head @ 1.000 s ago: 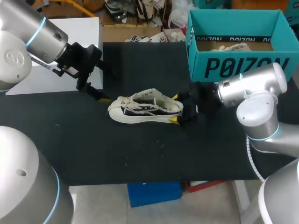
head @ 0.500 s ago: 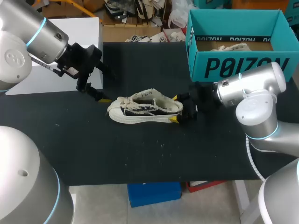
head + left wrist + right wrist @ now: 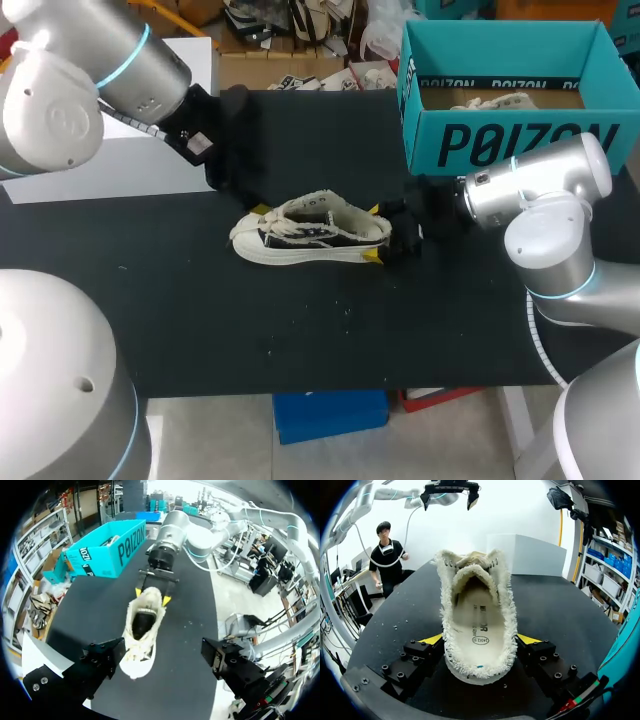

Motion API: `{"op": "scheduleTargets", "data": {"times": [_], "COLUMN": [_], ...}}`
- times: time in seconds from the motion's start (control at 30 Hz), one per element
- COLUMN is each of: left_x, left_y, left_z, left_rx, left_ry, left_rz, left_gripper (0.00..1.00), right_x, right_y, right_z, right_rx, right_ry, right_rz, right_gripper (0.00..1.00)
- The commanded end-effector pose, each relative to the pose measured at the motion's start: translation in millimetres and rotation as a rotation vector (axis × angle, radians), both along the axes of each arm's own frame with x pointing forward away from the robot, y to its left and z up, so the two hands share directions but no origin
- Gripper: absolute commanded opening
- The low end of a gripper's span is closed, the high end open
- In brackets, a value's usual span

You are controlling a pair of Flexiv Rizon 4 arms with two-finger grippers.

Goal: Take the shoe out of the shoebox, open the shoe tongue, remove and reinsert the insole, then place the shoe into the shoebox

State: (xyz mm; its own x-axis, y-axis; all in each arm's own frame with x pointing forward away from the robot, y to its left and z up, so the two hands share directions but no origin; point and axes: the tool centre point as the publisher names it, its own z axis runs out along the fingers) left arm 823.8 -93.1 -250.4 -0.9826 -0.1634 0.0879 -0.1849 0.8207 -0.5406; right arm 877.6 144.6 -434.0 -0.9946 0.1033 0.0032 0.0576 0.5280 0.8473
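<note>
Teal shoebox [image 3: 500, 142] beyond shoe [image 3: 308, 238], heel in grip of right hand [image 3: 480, 641], left hand [image 3: 162, 656] wide near toe.

Left jaws wide, right jaws gripping shoe [image 3: 310, 236]

Shoe [image 3: 310, 235] mid-table [image 3: 300, 340], toe left, heel right. My right gripper [image 3: 376, 233] clasps the heel from both sides. My left gripper [image 3: 162, 652] hangs spread above the toe. Shoebox [image 3: 510, 140] behind right, second shoe [image 3: 490, 101] inside.
</note>
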Motion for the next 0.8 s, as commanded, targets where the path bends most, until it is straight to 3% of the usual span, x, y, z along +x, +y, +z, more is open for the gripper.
{"op": "scheduleTargets", "data": {"times": [0.03, 0.3, 0.4, 0.63, 0.8], "left_x": [1.0, 1.0, 7.0, 22.8, 27.8], "left_y": [0.0, 0.0, -7.6, -27.0, -31.4], "left_z": [0.3, 0.3, -3.0, -13.1, -10.3], "left_rx": [0.004, 0.004, 0.005, 0.197, 0.209], "left_ry": [0.001, 0.001, 0.024, 0.077, 0.173], "left_rz": [-0.002, -0.002, 0.112, 0.598, 0.829], "left_gripper": [1.00, 1.00, 1.00, 1.00, 1.00], "right_x": [0.9, 0.9, 0.9, 0.9, 0.9], "right_y": [2.5, 2.5, 2.5, 2.5, 2.5], "right_z": [-1.6, -1.6, -1.6, -1.6, -1.6], "right_rx": [-0.002, -0.002, -0.002, -0.002, -0.002], "right_ry": [0.000, 0.000, 0.000, 0.000, 0.000], "right_rz": [-0.001, -0.001, -0.001, -0.001, -0.001], "right_gripper": [0.00, 0.00, 0.00, 0.00, 0.00]}}
